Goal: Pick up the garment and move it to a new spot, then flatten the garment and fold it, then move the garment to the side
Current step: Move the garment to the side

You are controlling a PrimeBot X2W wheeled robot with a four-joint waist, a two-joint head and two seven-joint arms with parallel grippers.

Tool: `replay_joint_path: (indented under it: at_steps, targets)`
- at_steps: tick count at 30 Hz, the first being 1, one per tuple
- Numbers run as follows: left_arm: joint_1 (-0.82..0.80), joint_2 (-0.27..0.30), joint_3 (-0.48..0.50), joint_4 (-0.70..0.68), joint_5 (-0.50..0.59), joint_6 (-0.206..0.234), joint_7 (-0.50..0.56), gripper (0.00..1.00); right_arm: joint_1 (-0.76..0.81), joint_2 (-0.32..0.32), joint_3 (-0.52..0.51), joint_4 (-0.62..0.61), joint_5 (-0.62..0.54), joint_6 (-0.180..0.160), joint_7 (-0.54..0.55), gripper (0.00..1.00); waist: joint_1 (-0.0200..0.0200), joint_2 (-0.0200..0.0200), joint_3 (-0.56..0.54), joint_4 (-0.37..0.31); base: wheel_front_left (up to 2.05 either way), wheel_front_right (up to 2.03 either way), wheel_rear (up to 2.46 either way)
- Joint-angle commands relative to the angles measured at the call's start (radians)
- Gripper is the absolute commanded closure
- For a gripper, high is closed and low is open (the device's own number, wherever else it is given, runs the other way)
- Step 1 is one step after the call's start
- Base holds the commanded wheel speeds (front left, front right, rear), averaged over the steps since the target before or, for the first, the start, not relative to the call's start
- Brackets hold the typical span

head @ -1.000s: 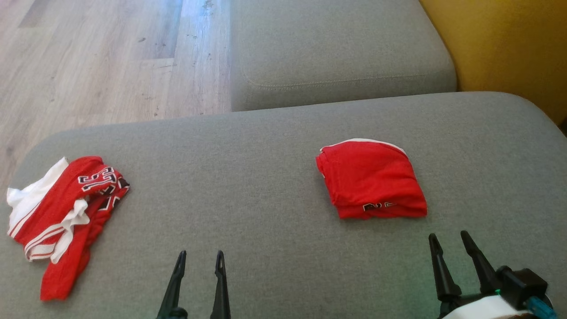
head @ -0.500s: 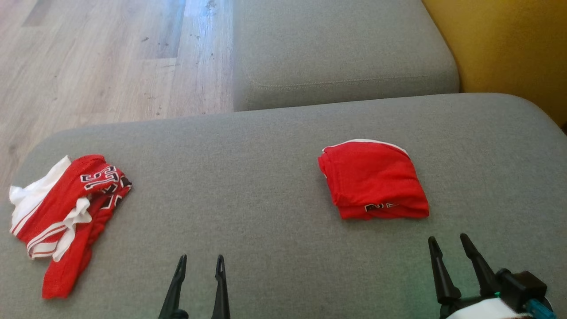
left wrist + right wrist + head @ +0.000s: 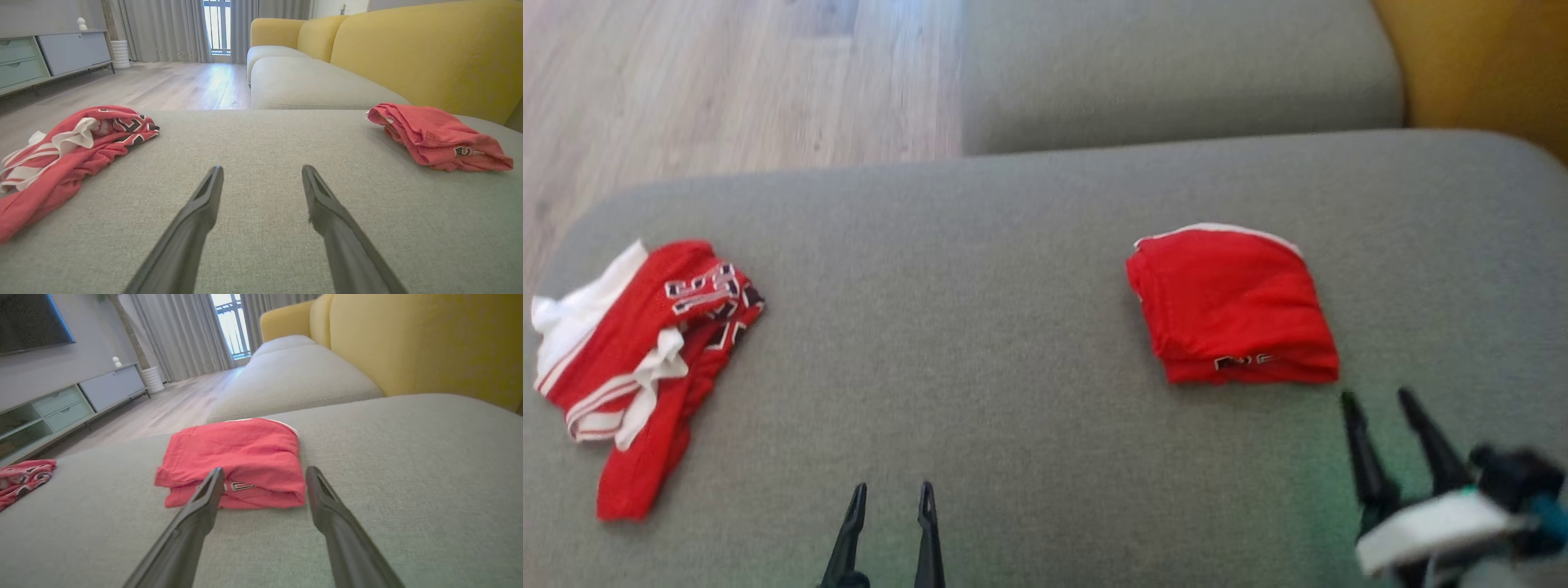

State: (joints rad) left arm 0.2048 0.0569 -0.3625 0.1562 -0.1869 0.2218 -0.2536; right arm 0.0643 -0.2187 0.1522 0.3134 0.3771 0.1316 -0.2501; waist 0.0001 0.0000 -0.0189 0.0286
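The folded garment (image 3: 1232,306) is red, white-edged. The crumpled jersey (image 3: 637,359) is red with white stripes and black lettering. The sofa seat (image 3: 980,327) is grey.

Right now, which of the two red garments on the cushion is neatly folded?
The right-hand garment, just ahead of the right tool: a squared red stack. The left-hand garment lies bunched, white stripes showing.
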Motion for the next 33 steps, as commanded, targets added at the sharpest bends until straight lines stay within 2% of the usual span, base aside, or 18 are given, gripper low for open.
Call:
replay_joint_path:
  at_steps: [1,8,13,17,23,24,25,26,27,28,33]
  targets:
    - [-0.064,-0.007,0.018,-0.03,-0.004,0.008,-0.008,0.0,-0.081,-0.041,0.02,-0.011,0.038,-0.001,0.008,0.0,-0.0001,0.0,0.038,0.015,0.0,0.0,0.0]
    - [-0.147,-0.007,-0.016,-0.03,-0.005,0.017,-0.008,0.0,-0.307,-0.174,0.035,0.079,0.312,-0.001,0.22,0.0,-0.0001,0.0,0.151,0.058,0.0,0.0,0.0]
    - [-0.197,-0.007,-0.048,-0.021,-0.015,0.024,-0.008,0.0,-0.413,-0.247,0.066,0.154,0.461,-0.001,0.38,0.0,-0.0001,0.0,0.202,0.085,0.0,0.0,0.0]
    - [-0.223,-0.007,-0.068,-0.012,-0.021,0.031,-0.008,0.0,-0.46,-0.266,0.092,0.214,0.538,-0.001,0.451,0.0,-0.0001,0.0,0.224,0.098,0.0,0.0,0.0]
    - [-0.252,-0.007,-0.084,-0.004,-0.028,0.039,-0.008,0.0,-0.506,-0.26,0.125,0.304,0.627,-0.001,0.48,0.0,-0.0001,0.0,0.25,0.104,0.0,0.0,0.0]
    - [-0.257,-0.007,-0.086,-0.004,-0.028,0.04,-0.008,0.0,-0.511,-0.257,0.133,0.312,0.643,-0.001,0.487,0.21,-0.0001,0.0,0.254,0.105,0.0,0.0,0.0]
    - [-0.261,-0.007,-0.087,-0.003,-0.028,0.041,-0.008,0.0,-0.517,-0.255,0.138,0.315,0.663,-0.001,0.491,0.5,-0.0001,0.0,0.259,0.104,0.0,0.0,0.0]
    - [-0.265,-0.007,-0.088,-0.003,-0.028,0.042,-0.008,0.0,-0.522,-0.254,0.142,0.318,0.681,-0.001,0.491,0.65,-0.0001,0.0,0.263,0.103,0.0,0.0,0.0]
    - [-0.269,-0.007,-0.088,-0.004,-0.028,0.043,-0.008,0.0,-0.527,-0.254,0.148,0.318,0.696,-0.001,0.493,0.89,-0.0001,0.0,0.267,0.101,0.0,0.0,0.0]
    - [-0.273,-0.007,-0.088,-0.005,-0.028,0.043,-0.008,0.0,-0.531,-0.256,0.16,0.311,0.71,-0.001,0.498,1.0,-0.0001,0.0,0.272,0.098,0.0,0.0,0.0]
    - [-0.286,-0.007,-0.091,-0.003,-0.03,0.041,-0.008,0.0,-0.542,-0.292,0.22,0.275,0.754,-0.001,0.507,1.0,-0.0001,0.0,0.288,0.078,0.0,0.0,0.0]
